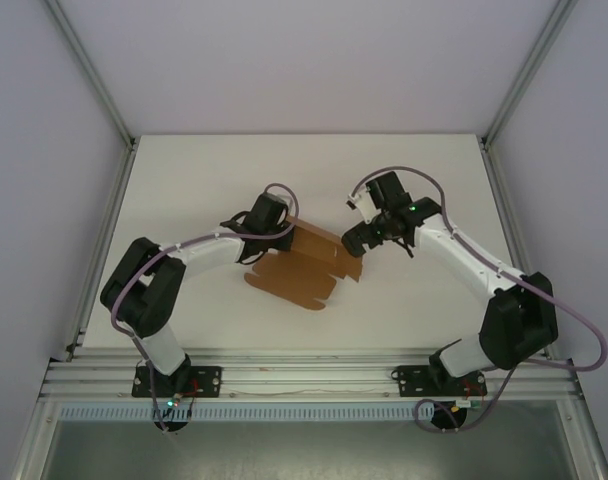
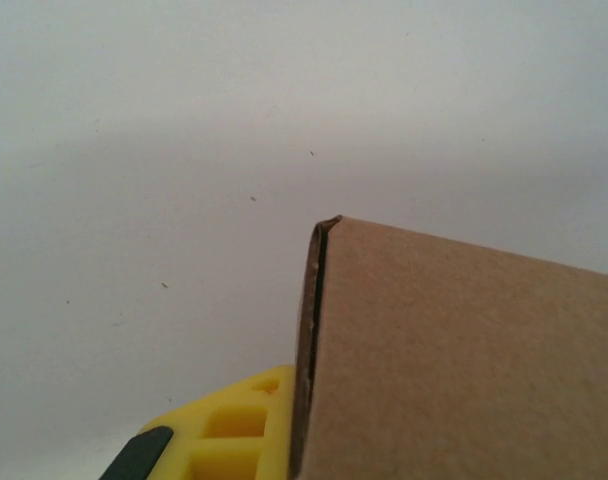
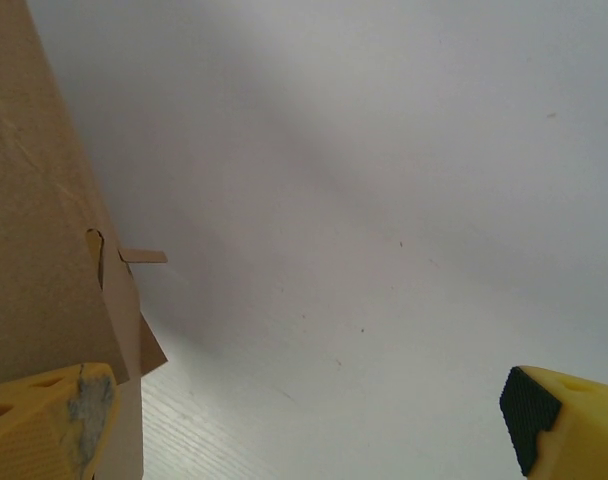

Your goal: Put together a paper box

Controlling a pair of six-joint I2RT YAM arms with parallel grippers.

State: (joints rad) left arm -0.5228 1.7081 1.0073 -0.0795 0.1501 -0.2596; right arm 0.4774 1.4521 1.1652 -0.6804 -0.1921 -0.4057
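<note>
In the middle of the table (image 1: 184,190), the left end effector (image 1: 282,232) is clamped on the far left edge of the paper box (image 1: 289,280), a half-folded brown cardboard sheet. At the sheet's right end, the right end effector (image 1: 356,240) is spread wide apart, with one finger just beside the cardboard.

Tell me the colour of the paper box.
The paper box is plain brown kraft cardboard, clearest in the left wrist view.

place: robot lab test cell, pretty sure | white panels (image 1: 304,60) around the jaws | white counter (image 1: 184,190) under them | aluminium rail (image 1: 304,378) nearside
</note>
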